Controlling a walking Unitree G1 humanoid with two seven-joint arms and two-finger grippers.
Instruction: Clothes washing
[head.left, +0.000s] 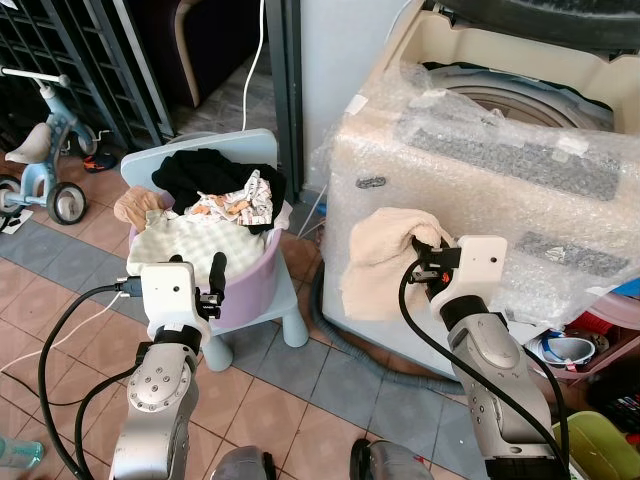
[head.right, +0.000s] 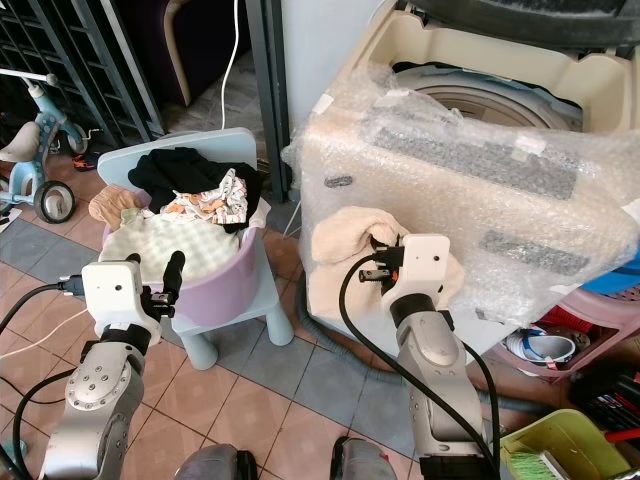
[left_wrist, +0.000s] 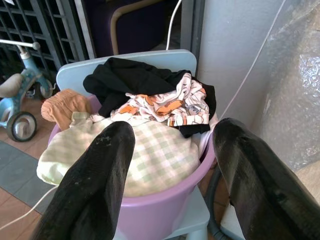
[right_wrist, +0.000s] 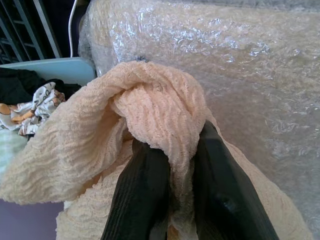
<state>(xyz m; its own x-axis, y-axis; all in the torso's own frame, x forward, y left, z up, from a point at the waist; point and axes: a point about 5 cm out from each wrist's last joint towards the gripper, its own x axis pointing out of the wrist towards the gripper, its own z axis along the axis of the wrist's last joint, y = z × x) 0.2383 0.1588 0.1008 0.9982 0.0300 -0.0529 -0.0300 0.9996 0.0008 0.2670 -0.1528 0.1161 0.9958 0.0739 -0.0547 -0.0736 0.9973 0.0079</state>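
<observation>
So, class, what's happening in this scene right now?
A robot is doing laundry. Its right gripper is shut on a peach cloth, held against the front of the bubble-wrapped washer. Its left gripper hovers open near the purple tub of clothes on a blue chair.

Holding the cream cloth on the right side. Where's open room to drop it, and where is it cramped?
Open: the washer drum, ringed by bubble wrap, above the right gripper holding the cream cloth. Crowded: the purple basin before the left gripper is heaped with clothes.
</observation>
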